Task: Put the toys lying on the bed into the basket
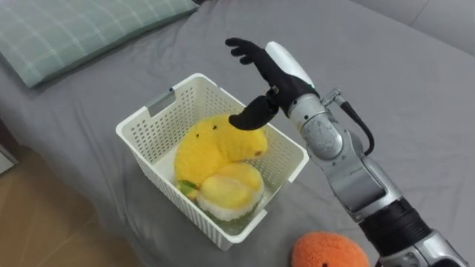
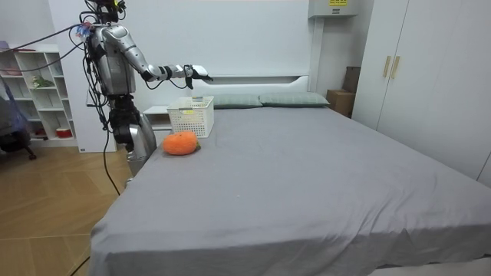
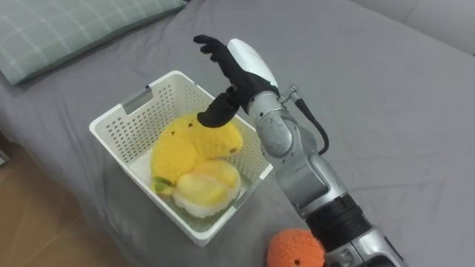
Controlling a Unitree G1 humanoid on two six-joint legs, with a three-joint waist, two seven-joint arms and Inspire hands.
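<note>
**Right hand hovers over basket, fingers spread and empty; yellow toy inside.**
Raise the hand clear of the rim before swinging to the orange toy nearby, then grasp around its middle.

The white basket sits mid-frame near the bed's edge; its open top is largely taken up by a yellow plush toy and a paler round toy, leaving room only in its upper-left corner; the right hand, fingers spread, hangs over the basket's upper-right rim, its arm crossing the lower right; an orange toy lies just beside that arm at the bottom edge; a checked pillow blocks the upper left; open grey bed spreads across the upper right.
</note>
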